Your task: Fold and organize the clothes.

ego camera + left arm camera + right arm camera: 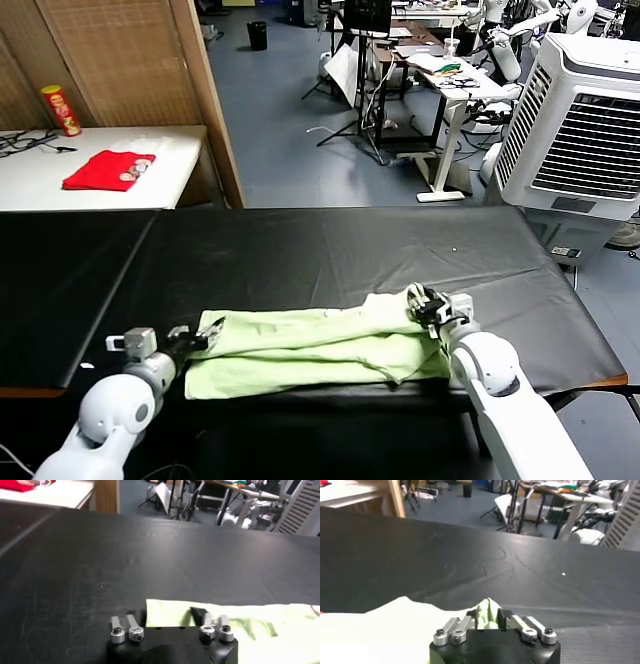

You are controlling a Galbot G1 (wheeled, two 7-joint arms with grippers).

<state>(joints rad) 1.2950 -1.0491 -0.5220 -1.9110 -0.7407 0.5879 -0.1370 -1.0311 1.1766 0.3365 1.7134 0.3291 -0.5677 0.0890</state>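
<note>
Right pincer (428, 303) is still closing on a raised ridge of the pale green shirt (310, 352) at the garment's right end, a peak of fabric standing up between its jaws in the right wrist view. At the opposite end the left pincer (205, 334) sits at the shirt's left edge; its wrist view shows one corner of cloth lying between partly spread fingers (131, 622), and they have not gripped it yet. The shirt lies in a long, loosely doubled band along the near edge of the black tabletop (330, 250), its lower layer reaching almost to the front rim.

For a clean fold, both ends probably need to be held firmly before anything rises, so the left side should be confirmed closed on the cloth first. The two arms would then do best to lift together and level, keeping the fabric taut between them, since the thin material is likely to sag or slip from a shallow pinch. A red cloth (108, 170) lies well apart on the white side table (170, 160).
</note>
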